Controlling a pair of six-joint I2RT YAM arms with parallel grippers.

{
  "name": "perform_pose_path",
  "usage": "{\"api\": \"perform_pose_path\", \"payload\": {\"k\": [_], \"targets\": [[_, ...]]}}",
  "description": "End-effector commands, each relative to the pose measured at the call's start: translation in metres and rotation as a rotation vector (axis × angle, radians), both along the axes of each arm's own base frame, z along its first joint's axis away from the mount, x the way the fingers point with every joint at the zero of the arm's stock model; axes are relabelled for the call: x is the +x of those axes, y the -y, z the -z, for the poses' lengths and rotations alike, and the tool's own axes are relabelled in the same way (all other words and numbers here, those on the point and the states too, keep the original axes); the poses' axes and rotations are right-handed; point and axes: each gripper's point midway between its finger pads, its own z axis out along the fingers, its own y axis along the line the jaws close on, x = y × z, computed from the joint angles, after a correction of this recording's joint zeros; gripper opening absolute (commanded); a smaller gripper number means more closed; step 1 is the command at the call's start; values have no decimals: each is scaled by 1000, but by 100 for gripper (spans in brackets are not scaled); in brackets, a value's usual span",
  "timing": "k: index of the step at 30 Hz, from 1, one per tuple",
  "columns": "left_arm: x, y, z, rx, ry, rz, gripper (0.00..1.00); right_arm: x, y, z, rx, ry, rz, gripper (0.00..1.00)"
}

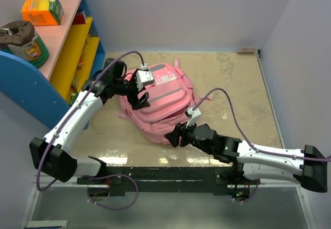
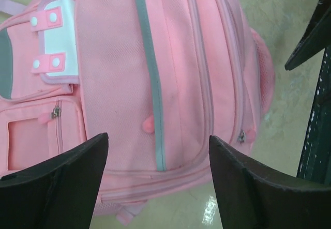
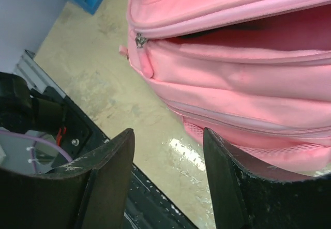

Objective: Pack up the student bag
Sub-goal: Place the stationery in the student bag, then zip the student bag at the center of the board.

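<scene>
The pink student bag [image 1: 164, 101] lies flat on the beige table, its grey and white top patches toward the back. My left gripper [image 1: 139, 95] is open and empty, hovering over the bag's left side; in the left wrist view the bag [image 2: 129, 74] fills the frame with the open gripper [image 2: 158, 151] above its front pocket. My right gripper [image 1: 176, 135] is open and empty at the bag's near edge. In the right wrist view the bag [image 3: 238, 69] shows a partly open zip, and the gripper [image 3: 168, 146] is over bare table.
A blue and yellow shelf [image 1: 57, 58] stands at the back left, holding an orange box [image 1: 42, 11] and a round tin [image 1: 20, 40]. Grey walls enclose the table [image 1: 232, 89]. The black mounting rail [image 1: 155, 174] runs along the near edge.
</scene>
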Motion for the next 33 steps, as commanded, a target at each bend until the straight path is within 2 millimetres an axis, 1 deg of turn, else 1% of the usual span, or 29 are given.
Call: {"api": "perform_pose_path", "payload": {"k": [1,2,3,4,5,6,7,8,9,10,14,15,16,17,18,20,22,23,24,25,26,28,29,31,32,33], "targets": [[-38,-14,-1,52,71,212,78,7,-26,-1,-44,79,65,57],[-42,-16,8,65,67,225,76,12,-35,-11,-52,102,86,57],[-44,-17,11,70,68,230,73,7,-43,-10,-80,120,66,57],[-45,-19,12,76,80,233,72,8,-49,-9,-96,129,68,56],[-47,-21,19,85,79,234,72,12,-57,-8,-121,140,85,55],[-44,-21,19,87,104,228,71,12,-62,-9,-129,154,82,55],[-44,-23,18,93,125,222,71,13,-64,-9,-139,163,86,55],[-45,-25,23,98,123,223,70,17,-69,-11,-143,169,96,54],[-43,-25,22,100,138,220,69,20,-69,-13,-149,180,116,54],[-42,-26,22,104,152,212,68,21,-71,-15,-149,186,116,54],[-40,-29,31,113,155,195,63,25,-83,-22,-151,200,119,54],[-38,-28,31,108,163,191,63,26,-85,-15,-172,196,120,54],[-39,-28,31,102,167,187,63,26,-87,-12,-181,194,116,54],[-40,-28,32,98,162,184,63,27,-90,-14,-178,195,118,54],[-39,-28,30,92,175,181,63,27,-92,-6,-198,187,117,54],[-40,-27,29,85,175,177,63,29,-96,-4,-208,182,122,54],[-39,-27,25,79,186,173,63,29,-97,8,-246,169,122,52],[-39,-27,24,79,186,172,63,31,-98,8,-246,166,140,51],[-40,-27,24,79,183,176,63,31,-96,12,-268,164,146,50],[-39,-27,23,78,184,174,63,32,-95,15,-282,163,152,49],[-40,-27,22,73,180,172,63,34,-94,13,-283,166,169,47],[-41,-25,22,64,174,179,63,37,-90,14,-303,170,191,43],[-42,-25,22,62,171,180,63,38,-87,13,-308,179,206,36],[-44,-24,24,56,161,187,63,41,-82,10,-314,188,226,27],[-45,-24,25,53,154,189,63,41,-80,6,-308,193,230,16],[-45,-23,28,54,147,195,63,43,-76,4,-310,198,244,11]]}}
